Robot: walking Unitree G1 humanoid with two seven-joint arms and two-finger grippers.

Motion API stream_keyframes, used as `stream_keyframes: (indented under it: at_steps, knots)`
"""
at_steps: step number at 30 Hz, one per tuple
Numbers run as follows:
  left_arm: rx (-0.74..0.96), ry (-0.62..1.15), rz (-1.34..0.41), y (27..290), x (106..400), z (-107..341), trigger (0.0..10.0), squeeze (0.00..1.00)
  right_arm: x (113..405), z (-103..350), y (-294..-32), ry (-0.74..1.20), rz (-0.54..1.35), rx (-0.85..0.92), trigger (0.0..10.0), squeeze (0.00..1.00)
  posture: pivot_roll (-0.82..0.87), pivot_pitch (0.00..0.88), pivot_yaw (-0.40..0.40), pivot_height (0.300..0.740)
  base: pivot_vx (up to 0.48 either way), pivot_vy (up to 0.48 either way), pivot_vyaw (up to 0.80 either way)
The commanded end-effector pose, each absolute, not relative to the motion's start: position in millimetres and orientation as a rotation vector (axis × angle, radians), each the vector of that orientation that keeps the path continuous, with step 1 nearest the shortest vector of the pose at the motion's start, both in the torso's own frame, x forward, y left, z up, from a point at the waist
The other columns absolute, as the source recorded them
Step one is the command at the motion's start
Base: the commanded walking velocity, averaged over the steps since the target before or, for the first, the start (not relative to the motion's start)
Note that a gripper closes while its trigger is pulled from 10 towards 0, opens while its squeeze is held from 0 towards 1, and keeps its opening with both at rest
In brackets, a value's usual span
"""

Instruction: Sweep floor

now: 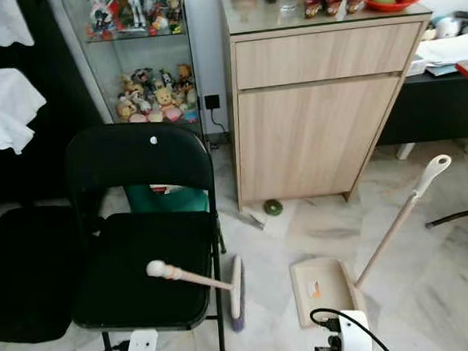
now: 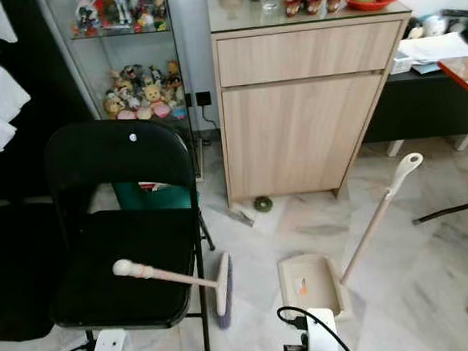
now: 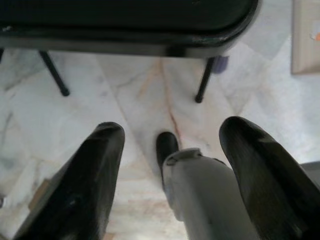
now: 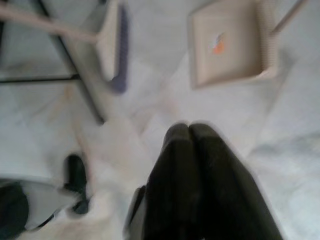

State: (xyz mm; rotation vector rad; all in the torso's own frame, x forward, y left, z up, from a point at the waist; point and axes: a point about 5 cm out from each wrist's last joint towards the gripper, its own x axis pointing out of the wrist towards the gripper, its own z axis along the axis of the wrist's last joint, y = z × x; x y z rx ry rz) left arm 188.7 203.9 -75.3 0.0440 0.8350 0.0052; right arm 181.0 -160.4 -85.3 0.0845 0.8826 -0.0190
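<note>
The broom [image 1: 235,285] is leaned on the chair [image 1: 140,262], beside the dustpan [image 1: 322,288]. Left pincer [image 3: 172,150] spread apart, right pincer [image 4: 192,165] pressed together, nothing held. The broom could get toppled if the chair is bumped.

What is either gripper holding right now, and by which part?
Nothing. The left gripper is open over bare floor, the right gripper is shut on nothing; the broom leans untouched against the chair.
</note>
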Motion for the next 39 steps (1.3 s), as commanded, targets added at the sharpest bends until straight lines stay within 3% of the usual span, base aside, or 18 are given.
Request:
stream_keyframes:
  at_steps: [1,10,14,15,16,17,25,31,39]
  knots:
    - [0.038,0.856,0.002,201.9,182.9,-78.7,10.0,0.00,181.2,-85.0,-162.8,0.881,-0.024,0.081,10.0,0.00,0.07,0.092,-0.026,0.740,0.000,0.000,0.00]
    - [0.054,0.853,-0.006,201.2,182.4,-78.9,10.0,0.00,180.8,-85.2,-162.4,0.883,-0.023,0.079,10.0,0.00,0.06,0.088,-0.020,0.740,0.000,0.000,0.00]
    - [0.025,0.773,0.047,204.9,194.1,-70.8,10.0,0.00,180.7,-85.3,-162.6,0.884,-0.026,0.079,10.0,0.00,0.07,0.087,-0.019,0.740,0.000,0.000,0.00]
    - [0.023,0.753,0.051,204.9,196.6,-68.9,10.0,0.80,180.6,-85.4,-162.7,0.885,-0.027,0.078,10.0,0.00,0.07,0.087,-0.018,0.740,0.000,0.000,0.00]
    - [0.023,0.741,0.051,204.8,198.0,-67.9,10.0,0.80,180.6,-85.4,-162.8,0.885,-0.027,0.077,10.0,0.00,0.07,0.087,-0.018,0.740,0.000,0.000,0.00]
    - [0.031,0.729,0.040,204.0,199.0,-66.9,10.0,1.00,180.6,-85.4,-162.9,0.886,-0.027,0.077,10.0,0.00,0.07,0.087,-0.018,0.740,0.000,0.000,0.00]
    - [0.015,0.610,0.015,208.5,194.4,-60.9,10.0,1.00,180.5,-85.5,-162.8,0.888,-0.027,0.074,10.0,0.00,0.07,0.086,-0.015,0.740,0.000,0.000,0.00]
    - [0.028,0.642,0.023,220.5,178.9,-65.9,10.0,1.00,180.3,-85.6,-163.1,0.890,-0.023,0.072,10.0,0.00,0.07,0.087,-0.016,0.740,0.000,0.000,0.00]
    - [0.002,0.543,0.024,221.4,192.2,-54.5,10.0,1.00,180.3,-85.6,-163.9,0.890,-0.024,0.068,10.0,0.00,0.07,0.087,-0.018,0.740,0.000,0.000,0.00]
